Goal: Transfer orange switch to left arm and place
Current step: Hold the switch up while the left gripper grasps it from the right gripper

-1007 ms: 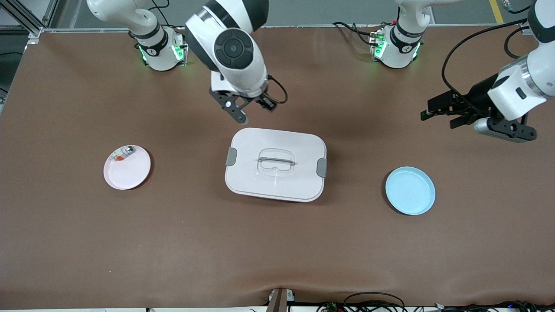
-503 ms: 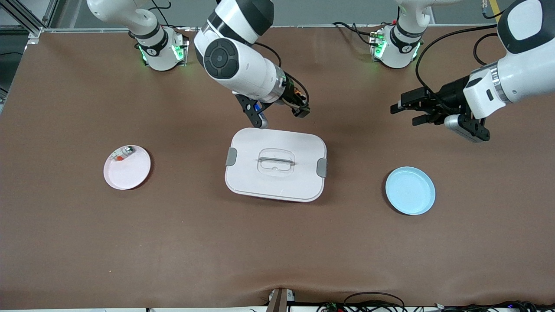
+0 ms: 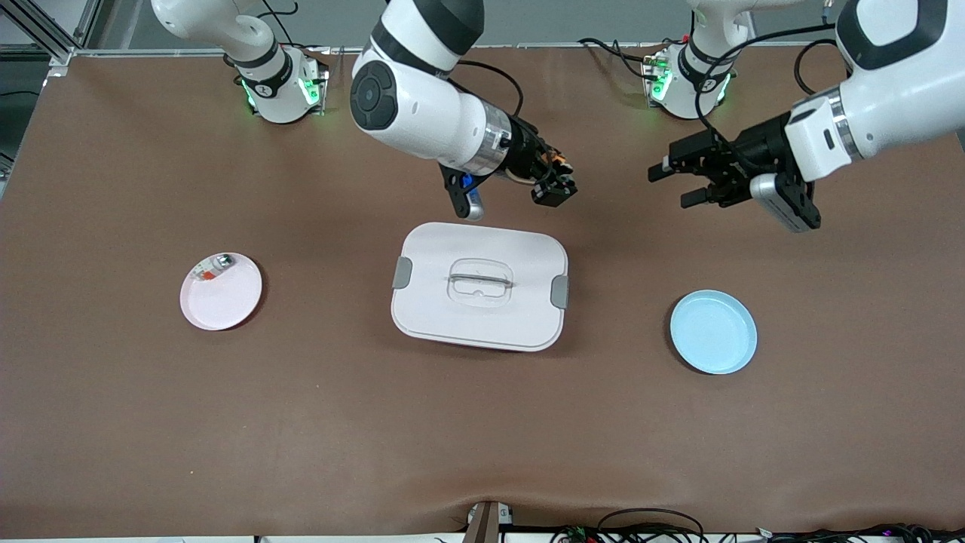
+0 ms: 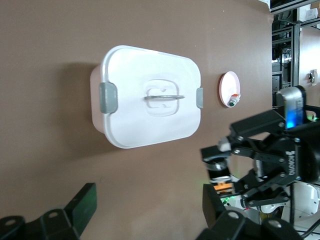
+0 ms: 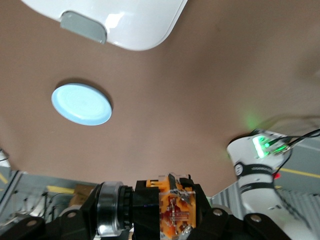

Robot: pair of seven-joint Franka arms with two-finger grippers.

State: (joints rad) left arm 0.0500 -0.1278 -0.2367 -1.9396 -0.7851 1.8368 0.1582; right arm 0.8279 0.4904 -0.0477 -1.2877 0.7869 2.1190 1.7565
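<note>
The right gripper point(image 3: 554, 185) is up in the air over bare table, just off the box's point(image 3: 479, 286) edge at about 1 o'clock. Its fingers pinch the orange switch point(image 5: 172, 210) tight, so only part of it shows. The left gripper point(image 3: 673, 181) hangs at 3 o'clock from it, fingers spread and holding nothing, with open air between the two. The pink plate point(image 3: 234, 302) sits at the box's 9 o'clock, the blue plate point(image 3: 713, 332) near 4 o'clock, both well apart from it.
</note>
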